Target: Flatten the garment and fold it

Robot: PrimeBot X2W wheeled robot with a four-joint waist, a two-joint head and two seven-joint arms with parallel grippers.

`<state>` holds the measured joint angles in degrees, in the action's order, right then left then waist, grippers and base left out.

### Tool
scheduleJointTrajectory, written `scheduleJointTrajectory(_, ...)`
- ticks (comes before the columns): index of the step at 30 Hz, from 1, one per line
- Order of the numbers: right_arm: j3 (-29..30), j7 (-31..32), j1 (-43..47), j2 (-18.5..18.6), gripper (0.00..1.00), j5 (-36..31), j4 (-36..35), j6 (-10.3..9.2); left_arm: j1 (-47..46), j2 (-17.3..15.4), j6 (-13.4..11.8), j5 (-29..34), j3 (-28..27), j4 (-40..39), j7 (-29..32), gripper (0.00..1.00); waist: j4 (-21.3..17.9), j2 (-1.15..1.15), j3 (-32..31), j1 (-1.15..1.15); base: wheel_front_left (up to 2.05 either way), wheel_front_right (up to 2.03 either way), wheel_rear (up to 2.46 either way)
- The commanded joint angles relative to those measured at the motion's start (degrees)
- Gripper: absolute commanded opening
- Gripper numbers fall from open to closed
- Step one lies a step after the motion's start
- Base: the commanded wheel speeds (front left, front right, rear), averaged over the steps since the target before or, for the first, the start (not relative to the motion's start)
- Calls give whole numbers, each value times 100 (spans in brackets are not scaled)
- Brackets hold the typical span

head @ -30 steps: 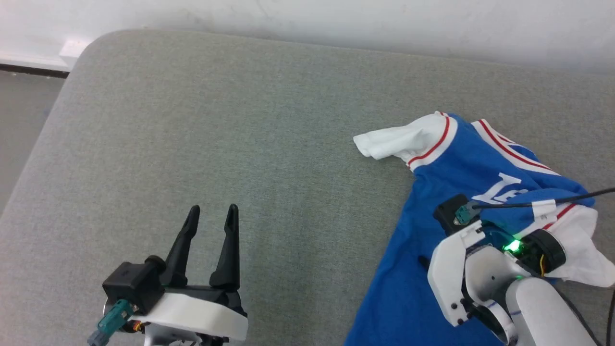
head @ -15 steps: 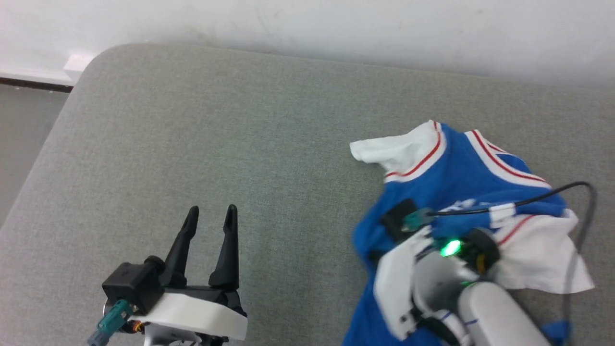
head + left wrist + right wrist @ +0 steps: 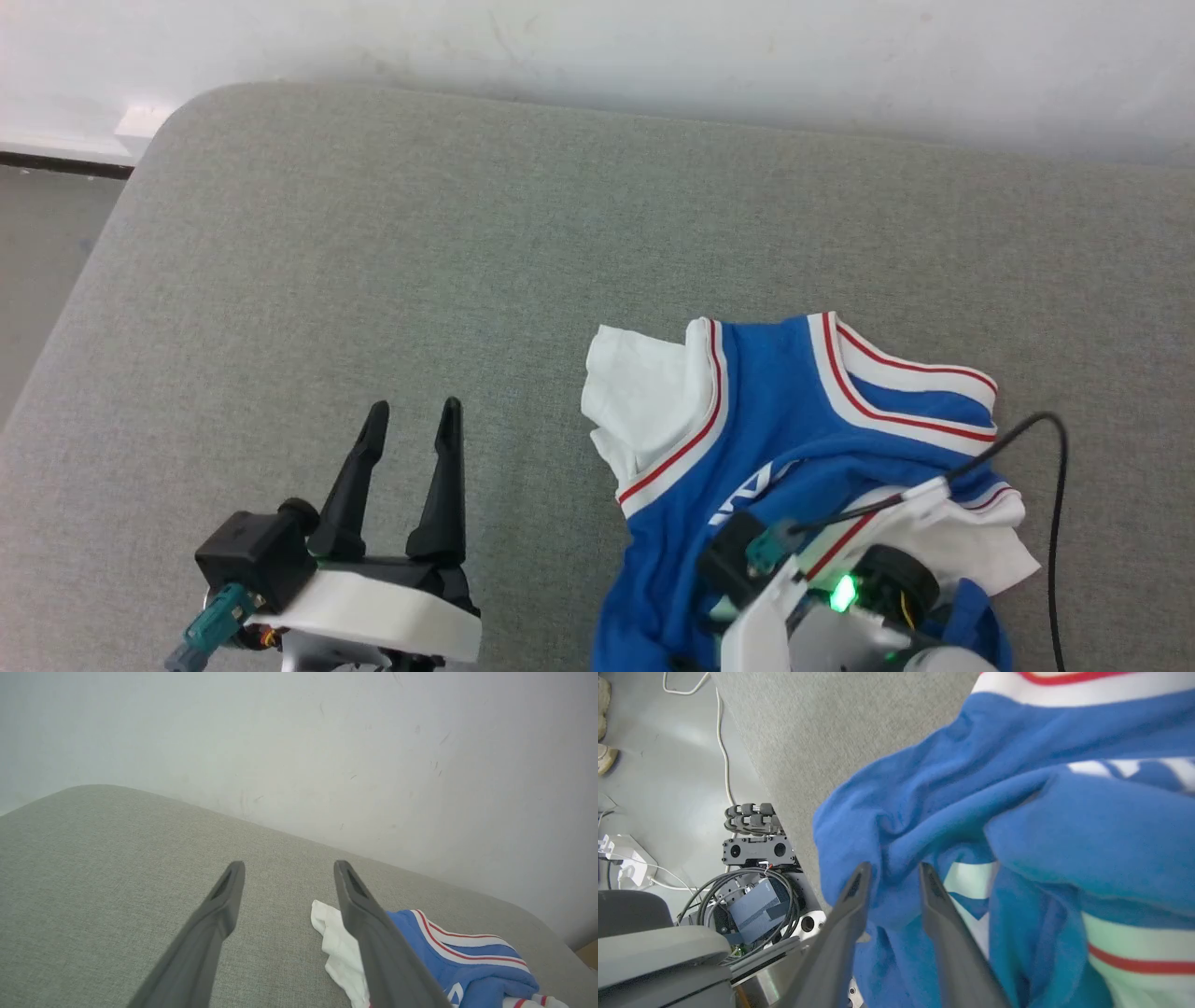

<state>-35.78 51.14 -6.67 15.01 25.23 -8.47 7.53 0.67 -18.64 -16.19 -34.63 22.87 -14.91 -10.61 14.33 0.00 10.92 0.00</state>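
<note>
Lying bunched at the near right of the grey padded surface (image 3: pixel 373 233), the garment (image 3: pixel 775 420) is a crumpled blue heap rather than a flat spread: 1 white sleeve (image 3: pixel 644 401) with red-striped trim points toward the middle of the surface, the striped collar band (image 3: pixel 896 397) curves across the far side, and a scrap of white lettering (image 3: pixel 747 495) shows among the folds. Its near part drapes toward the front edge, where the right arm's pale wrist (image 3: pixel 822 616) sits over it, a green light glowing on the housing and a black cable (image 3: pixel 1055 523) looping off to the right. In the right wrist view the right gripper (image 3: pixel 894 867) has its 2 dark fingers only a narrow gap apart, tips just above blue cloth that shows behind the space between them. Beyond the surface's edge that view takes in the floor (image 3: pixel 668 742), a white cord (image 3: pixel 721 742) and the robot's base with coiled cables (image 3: pixel 756 896). The left gripper (image 3: pixel 414 406) hangs over bare grey fabric at the near left, well apart from the shirt, fingers spread wide with nothing between them; its wrist view has the white sleeve (image 3: pixel 336 947) just past the right-hand finger, under a scuffed pale wall (image 3: pixel 299 742).
</note>
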Motion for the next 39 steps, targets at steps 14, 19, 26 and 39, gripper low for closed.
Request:
scheduleJointTrajectory(14,2782,-2718,489,-1110,100,-1259,-1438,-4,119,-101,-75,57,-33,-103,-86,100,-325,0,-222,0,0,0,0)
scheduleJointTrajectory(19,4047,-3891,1371,-1207,100,-1927,-1831,-4,241,-210,-71,155,-69,-202,-172,100,-510,0,-256,0,0,0,0)
scheduleJointTrajectory(26,4747,-4719,2328,-1212,100,-1193,-1492,-4,533,-407,-176,278,-156,-271,-204,100,-877,0,-219,0,0,0,0)
scheduleJointTrajectory(39,4619,-4885,1984,-1213,100,-1147,-1392,-4,-2225,-1054,982,996,699,51,1678,100,-1161,0,439,0,0,0,0)
